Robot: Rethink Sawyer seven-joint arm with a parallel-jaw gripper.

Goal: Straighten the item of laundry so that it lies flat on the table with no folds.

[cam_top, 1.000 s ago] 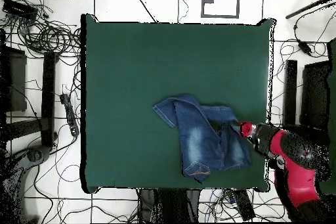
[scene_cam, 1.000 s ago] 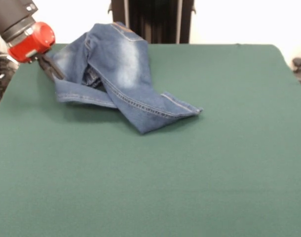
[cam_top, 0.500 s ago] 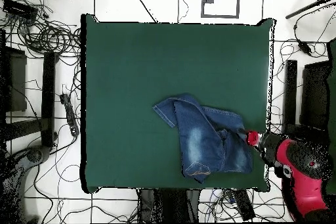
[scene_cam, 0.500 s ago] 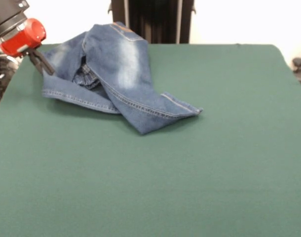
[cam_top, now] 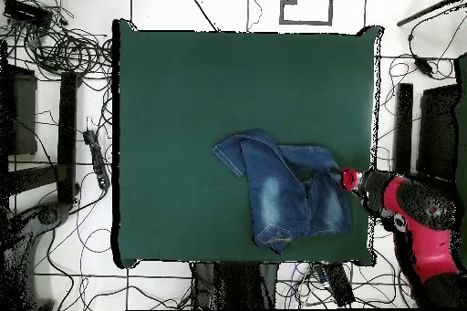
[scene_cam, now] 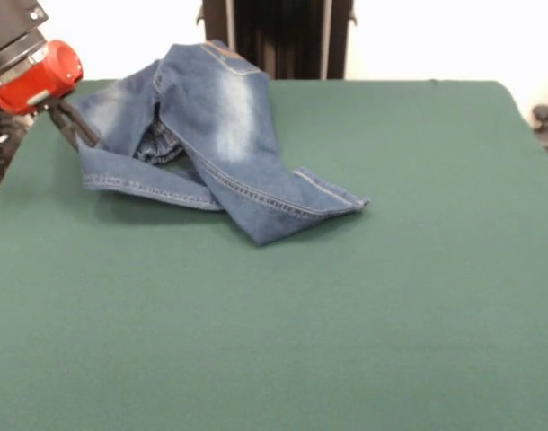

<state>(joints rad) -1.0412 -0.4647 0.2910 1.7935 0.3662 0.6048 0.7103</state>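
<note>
The small blue jeans [scene_cam: 222,126] lie crumpled at the far left of the green table [scene_cam: 364,314]. One leg is folded across the other and ends near the table's middle. My gripper [scene_cam: 78,133] is at the jeans' left edge, low over the table, with its dark fingers closed on the denim hem. In the overhead view the jeans [cam_top: 285,193] lie near the table's [cam_top: 210,79] right bottom part. The gripper [cam_top: 338,178] is at their right edge, close to the table's right border.
The gripper and jeans are close to the table's edge and corner. Black stands and cables [cam_top: 64,52] lie on the floor around the table. A dark stand [scene_cam: 278,36] stands behind the far edge.
The gripper drew the jeans' hem towards the table's edge, spreading that side, then shifted back and down a little. The folded leg has not moved.
</note>
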